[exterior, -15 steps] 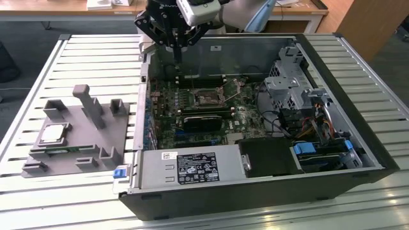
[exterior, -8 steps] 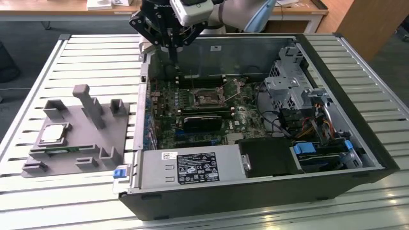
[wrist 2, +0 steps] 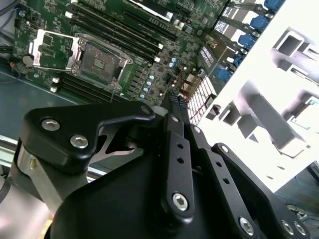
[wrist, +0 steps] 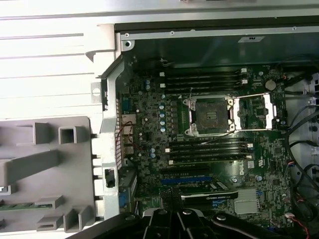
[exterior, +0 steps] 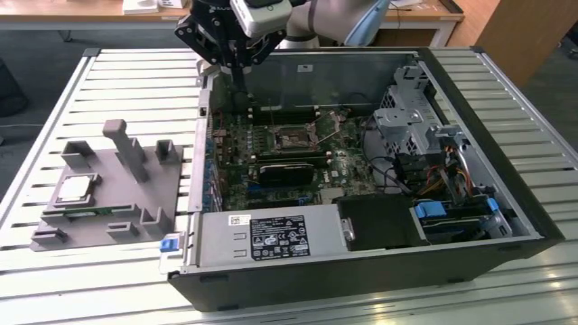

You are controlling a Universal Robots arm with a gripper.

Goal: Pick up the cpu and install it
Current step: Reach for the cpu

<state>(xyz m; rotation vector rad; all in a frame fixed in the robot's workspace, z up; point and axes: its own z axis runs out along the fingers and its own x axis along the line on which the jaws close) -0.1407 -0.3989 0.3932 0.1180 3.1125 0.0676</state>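
Observation:
The cpu (exterior: 77, 188), a flat silver-grey square, lies on the grey holder (exterior: 108, 230) outside the case on the exterior view's left. My gripper (exterior: 242, 89) hangs above the left end of the motherboard in the open computer case (exterior: 361, 284), well away from the cpu. Its black fingers (wrist 2: 174, 102) meet at the tips with nothing between them, so it is shut and empty. The motherboard's cpu socket (wrist: 212, 114) (exterior: 294, 141) (wrist 2: 102, 59) stands bare, with its metal load plate (wrist: 255, 112) swung open beside it.
A green memory stick (exterior: 91, 211) sits in the holder's front slot. A black graphics card sits in the case in front of the socket. The power supply (exterior: 267, 237), drive cage (exterior: 411, 115) and cables (exterior: 434, 179) crowd the case. The slatted table (exterior: 135, 81) carries everything.

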